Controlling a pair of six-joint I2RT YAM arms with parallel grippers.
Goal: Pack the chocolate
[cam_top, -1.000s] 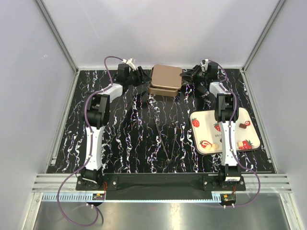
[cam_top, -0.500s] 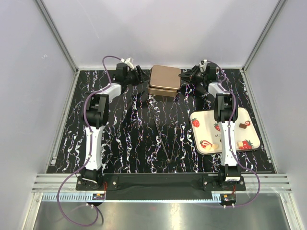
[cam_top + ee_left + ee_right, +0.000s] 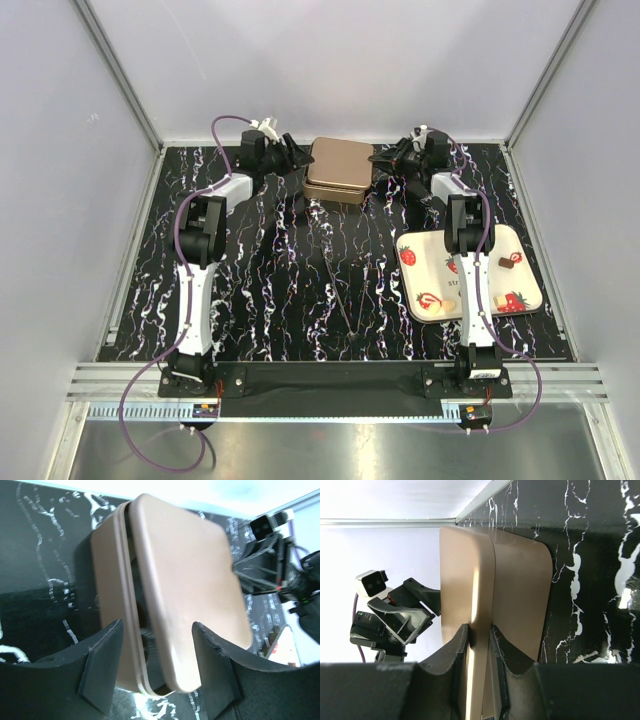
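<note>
Right claw (image 3: pixel 479 636) pinching tan lid (image 3: pixel 465 570), black marbled table (image 3: pixel 280 280), white walls (image 3: pixel 340 60).

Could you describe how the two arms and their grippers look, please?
The left arm and right arm have white links and black joints, with a thin purple cable along each. The left gripper and right gripper are black, with two flat, wedge-shaped fingers.

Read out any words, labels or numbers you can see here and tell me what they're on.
"str": small dark print on the white tray, the rest hidden behind the right arm; the reading is uncertain.
No writing shows on the tan box or its lid.
Nothing else is legible in any view.
</note>
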